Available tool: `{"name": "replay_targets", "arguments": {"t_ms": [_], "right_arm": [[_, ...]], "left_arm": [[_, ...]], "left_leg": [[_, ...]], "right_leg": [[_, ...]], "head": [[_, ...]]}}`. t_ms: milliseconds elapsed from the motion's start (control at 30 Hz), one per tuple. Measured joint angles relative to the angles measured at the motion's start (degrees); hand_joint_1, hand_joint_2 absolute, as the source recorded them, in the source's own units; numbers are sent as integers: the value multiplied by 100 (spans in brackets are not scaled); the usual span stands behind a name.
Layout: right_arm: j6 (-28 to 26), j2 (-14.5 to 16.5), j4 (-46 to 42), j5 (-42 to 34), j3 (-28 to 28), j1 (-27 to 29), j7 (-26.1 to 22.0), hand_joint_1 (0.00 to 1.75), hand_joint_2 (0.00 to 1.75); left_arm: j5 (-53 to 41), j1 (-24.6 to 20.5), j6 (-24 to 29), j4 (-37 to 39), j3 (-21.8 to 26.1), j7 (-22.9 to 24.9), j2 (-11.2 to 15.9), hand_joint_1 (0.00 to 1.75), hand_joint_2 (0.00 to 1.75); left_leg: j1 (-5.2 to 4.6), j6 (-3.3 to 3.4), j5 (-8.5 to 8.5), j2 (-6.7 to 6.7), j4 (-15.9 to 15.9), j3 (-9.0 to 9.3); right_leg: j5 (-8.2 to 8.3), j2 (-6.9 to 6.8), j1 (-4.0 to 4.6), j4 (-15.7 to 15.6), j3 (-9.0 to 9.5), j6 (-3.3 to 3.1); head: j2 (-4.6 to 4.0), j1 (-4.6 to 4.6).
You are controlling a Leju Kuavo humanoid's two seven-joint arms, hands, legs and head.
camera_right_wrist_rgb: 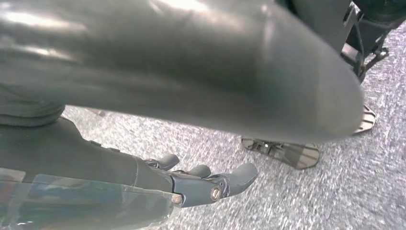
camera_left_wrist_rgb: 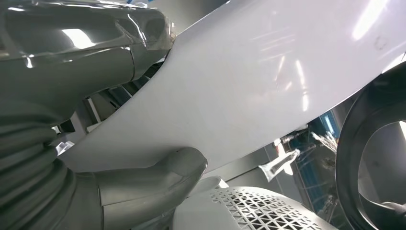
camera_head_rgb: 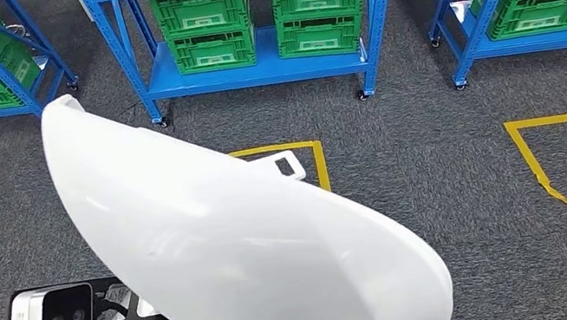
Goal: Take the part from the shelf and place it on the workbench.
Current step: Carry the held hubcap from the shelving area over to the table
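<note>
White curved part (camera_head_rgb: pixel 225 249) held up in front of the robot, gripped by left hand (camera_left_wrist_rgb: pixel 110 120): thumb under its edge, fingers over the top. Right hand (camera_right_wrist_rgb: pixel 191 184) hangs over grey carpet (camera_head_rgb: pixel 440 168), fingers loosely extended, holding nothing. Blue shelves (camera_head_rgb: pixel 264 67) with green crates (camera_head_rgb: pixel 320 13) stand ahead.
</note>
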Motion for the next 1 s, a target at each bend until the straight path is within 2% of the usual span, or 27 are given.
{"name": "replay_targets", "arguments": {"t_ms": [33,67,100,133,200,233,267,300,333,367,400,433,467,500,567,600,633,700,733,767,800,833,867,900,933,967,1000], "right_arm": [[-32,5,-8,33,11,7,-35,0,0],[-77,10,-18,71,25,12,-93,0,0],[-134,11,-29,116,41,18,-170,0,0],[-184,17,-44,161,67,24,-252,0,0],[-252,21,-74,236,120,29,-377,0,0],[-268,27,-86,257,144,32,-403,0,0],[-262,32,-94,265,163,33,-410,0,0],[-221,34,-98,255,178,35,-408,0,0],[-142,36,-101,219,190,37,-400,0,0],[-25,37,-102,155,195,38,-390,0,0],[95,39,-105,81,193,42,-379,0,0],[189,42,-109,10,188,45,-371,0,0],[254,45,-113,-44,181,47,-364,0,0],[287,46,-116,-78,173,48,-360,0,0],[309,48,-116,-101,162,63,-366,0,0],[311,48,-117,-97,160,71,-374,0,0],[313,48,-118,-88,158,77,-383,0,0],[306,46,-121,-77,156,73,-395,0,0],[296,45,-121,-75,153,72,-399,0,0],[279,44,-122,-74,149,71,-405,0,0],[258,44,-122,-74,146,70,-413,0,0],[238,45,-123,-73,143,68,-422,0,0],[221,46,-124,-71,142,65,-431,0,0],[210,46,-126,-69,140,56,-438,0,0],[204,41,-128,-64,139,46,-447,0,0],[205,39,-131,-58,138,33,-459,0,0],[211,37,-133,-48,138,22,-476,0,0]], "left_arm": [[6,-3,9,3,-11,1,4,175,175],[11,-5,17,7,-18,-1,8,175,175],[9,-4,30,11,-19,-3,16,175,175],[5,-2,42,17,-17,-4,27,175,175],[-4,4,64,28,-12,-5,46,175,175],[-7,8,68,35,-12,-5,54,175,175],[-10,11,70,41,-13,-5,57,175,175],[-13,13,71,46,-14,-5,58,175,175],[-15,13,70,48,-16,-5,56,175,175],[-16,8,68,48,-18,-4,51,175,175],[-17,-5,67,46,-20,2,43,175,175],[-16,-23,66,45,-21,8,32,175,175],[-13,-39,66,44,-22,17,21,175,175],[-13,-51,67,43,-23,30,12,175,175],[-16,-53,70,43,-27,52,2,175,175],[-21,-55,72,43,-28,61,-3,175,175],[-25,-53,73,44,-31,67,-10,175,175],[-35,-44,76,44,-36,83,-27,175,175],[-41,-36,80,45,-38,92,-33,175,175],[-49,-31,84,45,-40,102,-37,175,175],[-58,-29,92,45,-41,109,-39,175,175],[-69,-29,102,45,-41,115,-40,175,175],[-79,-29,110,45,-42,120,-42,175,175],[-87,-30,119,44,-42,123,-45,175,175],[-91,-32,125,42,-41,125,-51,175,175],[-94,-36,128,40,-40,128,-56,175,175],[-97,-39,130,38,-39,131,-59,175,175]], "left_leg": [[3,-28,51,0,-2,-29],[10,-63,32,-8,13,-69],[21,-104,-100,-20,100,-119],[40,-150,-336,-32,293,-186],[103,-238,-930,-41,977,-334],[130,-269,-1099,-41,1339,-380],[152,-289,-1123,-40,1583,-371],[170,-300,-1021,-40,1655,-279],[184,-300,-854,-40,1523,-87],[192,-289,-726,-42,1216,200],[186,-269,-716,-45,771,556],[175,-245,-792,-48,326,875],[155,-215,-888,-51,2,1086],[130,-183,-956,-52,-195,1182],[107,-93,-852,-35,-264,1103],[107,-33,-766,-25,-287,1040],[108,22,-667,-16,-308,969],[89,93,-488,-13,-310,781],[71,102,-402,-13,-300,674],[54,105,-318,-13,-285,555],[42,103,-238,-12,-264,433],[34,95,-165,-13,-233,308],[31,83,-99,-13,-194,191],[25,64,-44,-16,-146,85],[18,40,6,-13,-96,-1],[12,12,63,-8,-69,-59],[10,-15,116,-1,-59,-100]], "right_leg": [[36,-2,-14,-8,-54,-37],[92,-11,-27,-12,-98,-73],[160,-24,-46,-17,-154,-123],[233,-37,-66,-25,-222,-162],[374,-49,-59,-16,-370,-204],[442,-50,-57,-8,-457,-201],[509,-52,-57,6,-551,-193],[574,-54,-60,25,-651,-180],[638,-54,-62,45,-750,-165],[702,-50,-63,62,-833,-146],[760,-44,-56,73,-897,-118],[821,-40,-50,77,-939,-86],[887,-37,-49,66,-961,-48],[953,-37,-54,44,-976,-1],[1051,-36,-73,-7,-1013,71],[959,-33,-78,55,-1064,65],[761,-28,-77,220,-1137,27],[169,-19,-79,900,-1331,-67],[-29,-16,-79,1304,-1404,-68],[-100,-14,-79,1630,-1430,-32],[-44,-14,-79,1797,-1379,27],[86,-14,-79,1767,-1225,87],[205,-14,-79,1532,-974,123],[218,-14,-73,1126,-625,120],[132,-9,-58,642,-278,85],[23,-4,-38,264,-37,40],[-77,1,-16,6,100,-5]], "head": [[0,2],[0,8],[0,-1],[0,-8],[0,-29],[0,-31],[0,-31],[0,-32],[0,-32],[0,-33],[0,-33],[0,-29],[0,-27],[0,-31],[-1,-35],[-1,-31],[-1,-17],[0,4],[0,9],[0,9],[0,9],[0,8],[0,9],[0,8],[0,5],[0,2],[0,-1]]}}
